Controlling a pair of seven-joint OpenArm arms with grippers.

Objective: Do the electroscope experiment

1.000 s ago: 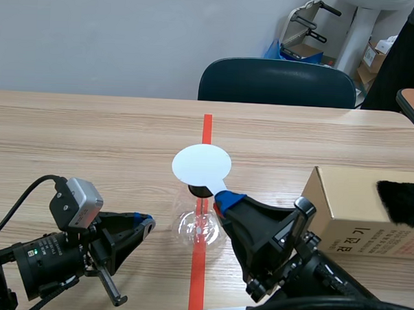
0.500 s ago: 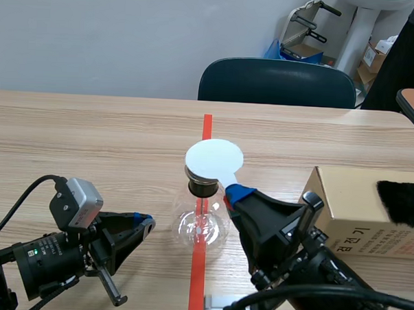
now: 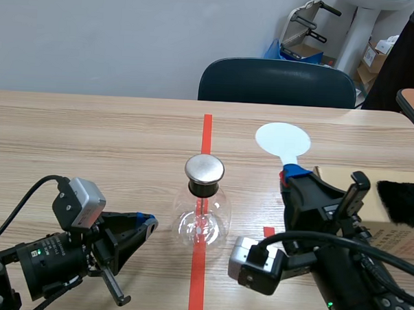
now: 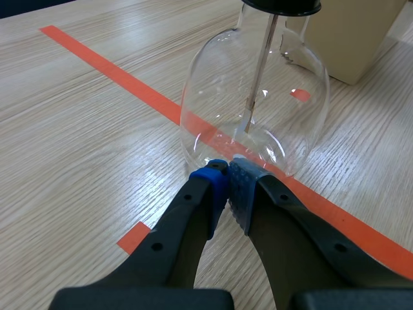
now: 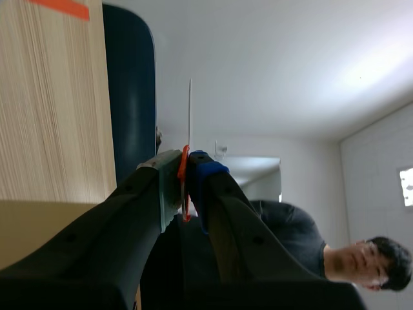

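The electroscope, a clear glass flask [image 3: 203, 222] with a metal cap [image 3: 205, 169] and a thin rod inside, stands on the red tape line at the table's middle. My right gripper [image 3: 293, 175] is raised to the right of it, shut on the handle of a white disc paddle [image 3: 282, 139]. In the right wrist view the disc [image 5: 190, 110] shows edge-on, its red handle [image 5: 184, 175] pinched between the pads. My left gripper [image 3: 146, 224] lies low to the flask's left, shut on nothing. In the left wrist view its tips [image 4: 227, 179] nearly touch the flask [image 4: 255, 97].
A cardboard box [image 3: 389, 228] sits at the right with a black fur piece [image 3: 401, 201] on it; its corner [image 4: 342, 32] shows behind the flask. A dark chair [image 3: 277, 82] stands beyond the table's far edge. A person [image 5: 303, 252] appears in the right wrist view.
My right gripper has carried the white disc from above the flask's cap to the right and farther back, uncovering the metal cap. The left arm has stayed put.
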